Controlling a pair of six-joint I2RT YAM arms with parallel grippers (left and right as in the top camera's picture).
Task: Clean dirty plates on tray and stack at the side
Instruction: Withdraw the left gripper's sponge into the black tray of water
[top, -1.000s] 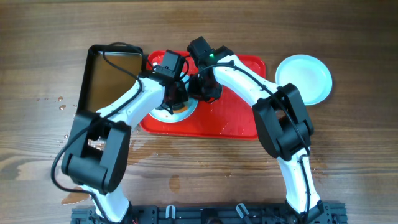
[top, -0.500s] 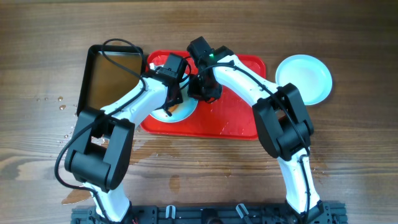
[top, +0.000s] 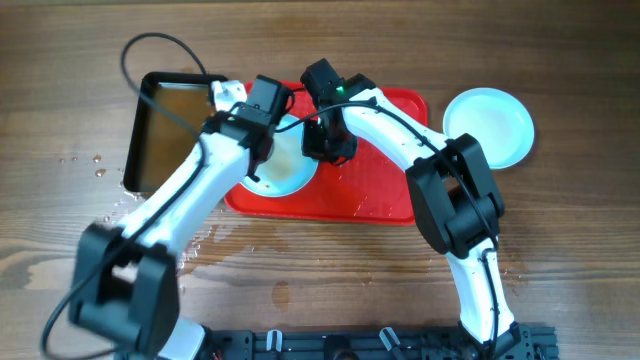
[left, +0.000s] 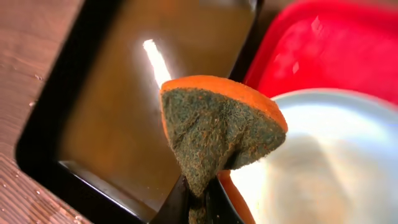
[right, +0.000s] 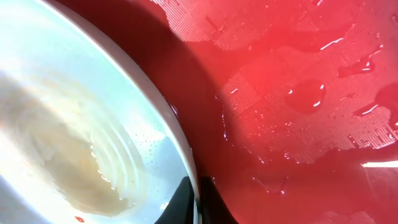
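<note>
The left gripper (left: 198, 200) squeezes the sponge (left: 217, 127) tight. The right gripper (right: 194, 194) pinches the rim of the dirty plate (right: 74, 124), which sits on the tray (right: 298, 93). Best, I think: wet the sponge in the pan (left: 118, 106), then rub softly.

Left arm (top: 185, 195) and right arm (top: 390, 120) wearing white shells, black housings capping the joints, thin black cable (top: 165, 40) looping off the left wrist, green light (top: 340, 90) glowing
</note>
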